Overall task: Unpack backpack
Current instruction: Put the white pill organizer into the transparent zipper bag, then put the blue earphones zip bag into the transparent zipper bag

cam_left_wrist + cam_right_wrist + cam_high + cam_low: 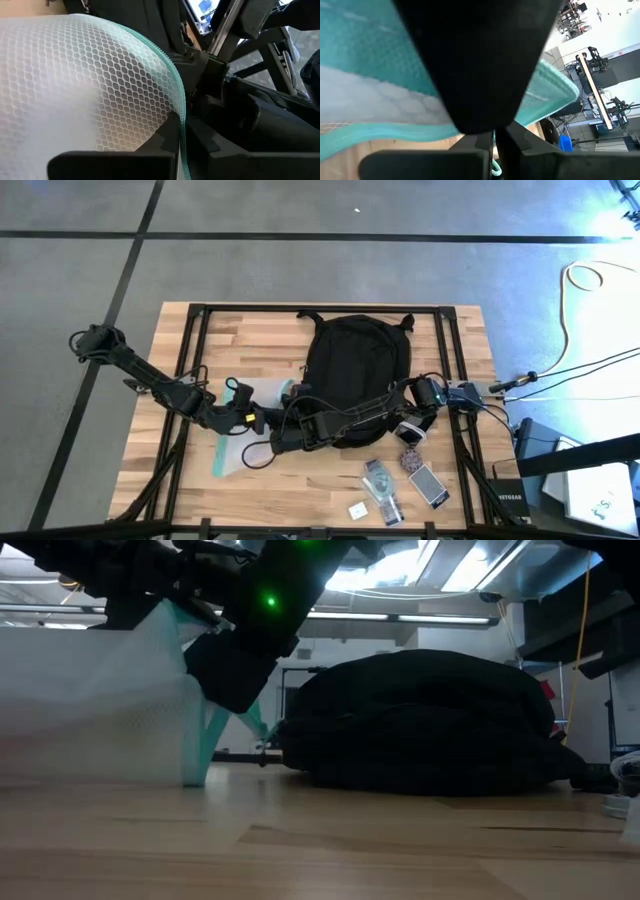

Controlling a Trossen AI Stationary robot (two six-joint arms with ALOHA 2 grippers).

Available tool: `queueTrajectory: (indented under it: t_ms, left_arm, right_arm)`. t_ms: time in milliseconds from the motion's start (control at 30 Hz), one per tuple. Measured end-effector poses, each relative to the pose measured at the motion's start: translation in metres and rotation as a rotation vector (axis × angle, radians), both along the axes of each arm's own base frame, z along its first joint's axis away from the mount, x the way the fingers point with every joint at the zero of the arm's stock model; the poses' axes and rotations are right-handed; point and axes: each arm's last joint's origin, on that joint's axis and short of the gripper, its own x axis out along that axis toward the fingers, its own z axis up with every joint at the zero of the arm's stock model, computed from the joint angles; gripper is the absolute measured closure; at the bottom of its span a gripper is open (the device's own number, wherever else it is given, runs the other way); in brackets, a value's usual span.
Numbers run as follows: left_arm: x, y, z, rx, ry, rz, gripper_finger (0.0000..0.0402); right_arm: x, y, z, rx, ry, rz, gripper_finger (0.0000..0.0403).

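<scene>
1 backpack (358, 365) at 12 o'clock on counter (250, 340); 1 mesh pouch (232, 448) at 8, w/ both grippers' jaws pinching it: left gripper (250, 418), right gripper (292, 432).

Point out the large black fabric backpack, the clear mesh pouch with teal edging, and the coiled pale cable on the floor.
Black fabric backpack (358, 365), high view, on its upper panel.
Clear mesh pouch with teal edging (75, 80), left wrist view, on its honeycomb mesh face.
Coiled pale cable (570, 280), high view, on the loop's left curve.

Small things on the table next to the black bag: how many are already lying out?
About 4, clustered at the table's front right: a round item beside the backpack, a dark patch, a phone-like slab, clear packets. Others may be hidden.
</scene>
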Motion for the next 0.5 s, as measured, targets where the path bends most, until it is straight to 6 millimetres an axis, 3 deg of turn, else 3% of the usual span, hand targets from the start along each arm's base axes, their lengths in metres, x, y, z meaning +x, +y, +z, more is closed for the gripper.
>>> queueTrajectory:
  t_ms: [400,500]
  left_arm:
    - [0.001,-0.001,0.002,0.022,-0.007,-0.044,0.0400]
    - [0.002,-0.002,0.003,0.015,-0.015,-0.062,0.0400]
  right_arm:
    - [0.003,0.002,0.002,0.044,-0.031,0.028,0.0403]
    - [-0.004,0.011,0.006,-0.034,0.010,0.032,0.0403]
